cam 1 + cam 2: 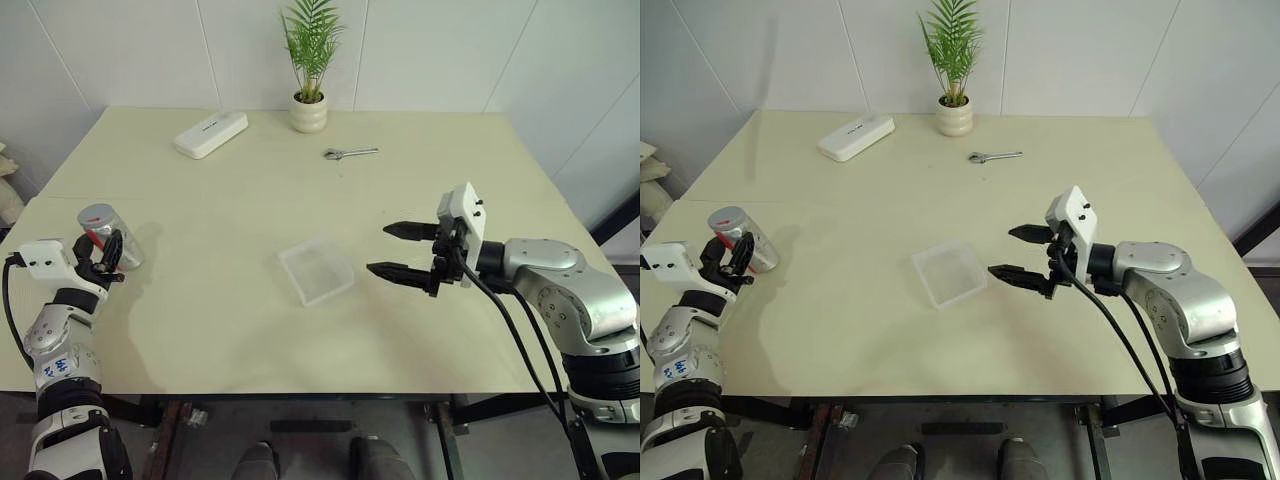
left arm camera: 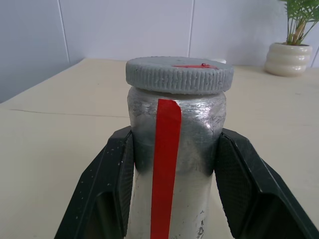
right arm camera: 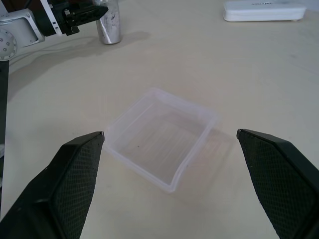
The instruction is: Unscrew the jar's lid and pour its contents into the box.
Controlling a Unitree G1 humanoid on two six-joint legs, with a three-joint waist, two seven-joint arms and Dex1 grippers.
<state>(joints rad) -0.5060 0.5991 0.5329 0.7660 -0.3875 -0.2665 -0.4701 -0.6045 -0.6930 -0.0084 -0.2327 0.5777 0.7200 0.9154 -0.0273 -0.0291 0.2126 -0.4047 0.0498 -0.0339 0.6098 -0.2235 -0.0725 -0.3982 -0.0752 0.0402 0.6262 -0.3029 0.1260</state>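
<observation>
**K:** Tool status: left tool (image 1: 103, 262) was clamped on the jar (image 2: 175, 149), fingers (image 2: 107, 184) gripping the upper body on both sides, just under the lid (image 2: 179, 73). Right tool (image 1: 408, 250) hung spread wide just right of the box (image 1: 316, 270), holding nothing.

**R:** Where was everything? Biggest first.

**K:** Desk (image 1: 220, 330) carried it all. Box sat mid-desk, open side up. Jar was at the desk's left edge, upright in the grip, lid on. Couldn't see the contents through the wall.

**R:** Risks?

**K:** My read: the body was smooth and round, so when the right tool twists the lid, the jar might spin in the left grip instead of unscrewing. Torque on the lid could lever it loose too. Then the box: light, shallow, unsecured. A nudge from either arm would slide it, and small pieces poured from too high could bounce over the rim.
</observation>
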